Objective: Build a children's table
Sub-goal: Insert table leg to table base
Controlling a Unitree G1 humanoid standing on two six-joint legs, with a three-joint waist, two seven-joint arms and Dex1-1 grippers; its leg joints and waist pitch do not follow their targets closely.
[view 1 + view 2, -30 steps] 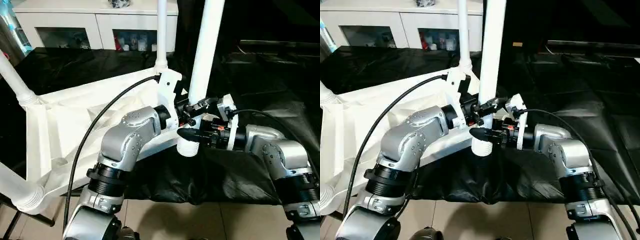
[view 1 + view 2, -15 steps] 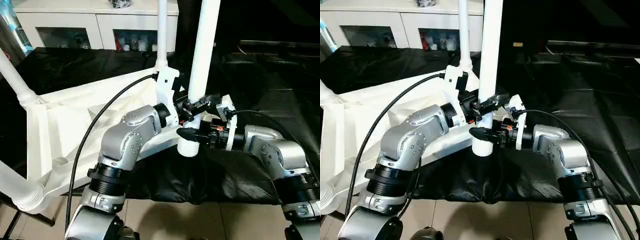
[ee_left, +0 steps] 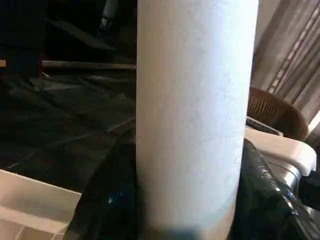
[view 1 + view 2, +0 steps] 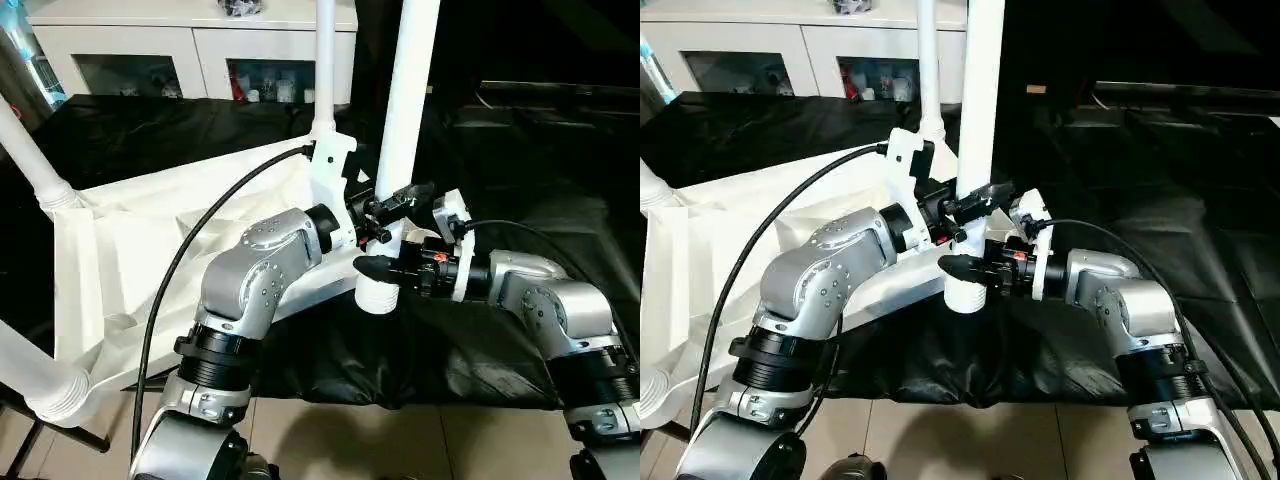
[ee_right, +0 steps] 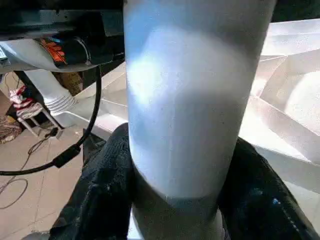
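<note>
The children's table top (image 4: 130,250) lies upside down on a black-covered surface. Three white legs stand in its corners: one at the back (image 4: 323,60), one at the left (image 4: 30,160) and one at the near left (image 4: 35,385). A further leg (image 4: 408,100) stands nearly upright at the near right corner, with its ribbed lower end (image 4: 378,297) just past the top's edge. My left gripper (image 4: 398,200) is shut on this leg. My right gripper (image 4: 382,267) is shut on it just below. In both wrist views the leg (image 3: 192,100) (image 5: 192,100) sits between black fingers. The corner socket under it is hidden.
A white cabinet with glass doors (image 4: 190,40) stands behind the work. Black cloth (image 4: 520,150) covers the surface to the right. A black cable (image 4: 200,230) arcs over my left forearm. Tiled floor (image 4: 400,440) shows at the near edge.
My left gripper kept its hold on the leg. The leg leans a little less. The right gripper closed further on it.
</note>
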